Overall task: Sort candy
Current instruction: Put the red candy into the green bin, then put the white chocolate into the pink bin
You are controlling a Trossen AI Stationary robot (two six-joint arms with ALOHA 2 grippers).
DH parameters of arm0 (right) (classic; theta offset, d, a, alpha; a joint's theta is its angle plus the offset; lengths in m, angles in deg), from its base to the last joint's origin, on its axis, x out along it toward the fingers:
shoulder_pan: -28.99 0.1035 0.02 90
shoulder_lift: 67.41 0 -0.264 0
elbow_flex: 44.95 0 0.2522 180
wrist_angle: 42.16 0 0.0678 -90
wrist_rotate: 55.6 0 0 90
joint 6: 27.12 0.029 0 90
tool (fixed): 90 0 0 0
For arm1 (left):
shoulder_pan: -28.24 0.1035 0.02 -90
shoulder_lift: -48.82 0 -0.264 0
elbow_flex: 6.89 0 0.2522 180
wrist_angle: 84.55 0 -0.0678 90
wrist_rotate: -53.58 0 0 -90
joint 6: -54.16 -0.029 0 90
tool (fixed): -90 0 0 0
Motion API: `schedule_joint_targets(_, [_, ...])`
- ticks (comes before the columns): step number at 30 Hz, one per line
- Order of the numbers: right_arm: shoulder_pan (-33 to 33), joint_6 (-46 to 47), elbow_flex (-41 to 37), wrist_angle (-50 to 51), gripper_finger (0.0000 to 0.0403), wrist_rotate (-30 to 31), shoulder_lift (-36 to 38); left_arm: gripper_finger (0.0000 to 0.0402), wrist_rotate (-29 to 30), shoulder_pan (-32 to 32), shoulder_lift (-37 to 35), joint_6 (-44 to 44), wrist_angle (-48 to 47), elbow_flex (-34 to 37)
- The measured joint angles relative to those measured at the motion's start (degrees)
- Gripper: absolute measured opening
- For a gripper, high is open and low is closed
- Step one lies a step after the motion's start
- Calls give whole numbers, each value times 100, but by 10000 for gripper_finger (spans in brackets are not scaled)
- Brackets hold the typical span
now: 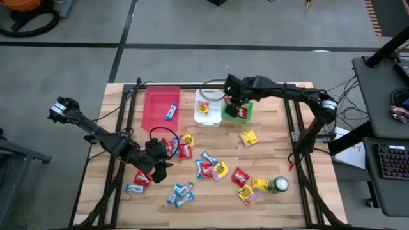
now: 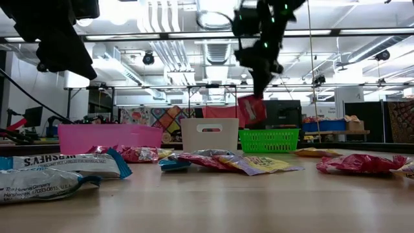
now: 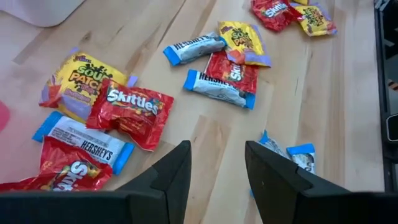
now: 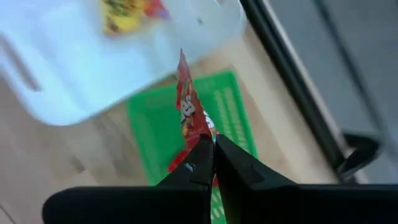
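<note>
Right gripper (image 4: 213, 163) pinches a red packet (image 4: 191, 115), long axis vertical, directly above the green bin (image 4: 231, 118); looks centred, though the low view can't confirm depth. Left gripper (image 3: 216, 167) hovers narrowly open over the desk (image 3: 205, 140), well clear of the bin

The wooden table (image 1: 268, 160) carries three bins in a row along its far side: a pink bin (image 1: 158, 105), a white bin (image 1: 208, 108) and a green bin (image 1: 239, 112). In front of them the candy (image 1: 208, 167) lies scattered over the boards, red packets, yellow packets and slim blue-and-silver bars, some overlapping. A green drink can (image 1: 279, 185) lies near the front right corner, just beside a yellow packet (image 1: 259, 184).
</note>
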Motion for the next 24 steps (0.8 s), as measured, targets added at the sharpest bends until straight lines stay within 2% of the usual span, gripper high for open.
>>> schedule_joint_targets(5, [-598,224,-464,-320,8,-725,-75,135,0,0,0,-31,-7,0])
schedule_joint_targets(11, [-714,321,-898,-891,9,-1321,-76,135,2,0,5,-77,-9,2])
schedule_joint_targets(17, [-714,397,-931,-959,28,-1299,-76,135,4,0,5,-77,-9,2])
schedule_joint_targets(22, [-716,488,-932,-959,79,-517,-76,135,4,0,5,-56,-7,2])
schedule_joint_targets(24, [-722,489,-932,-957,100,-413,-56,135,1,0,5,6,-7,2])
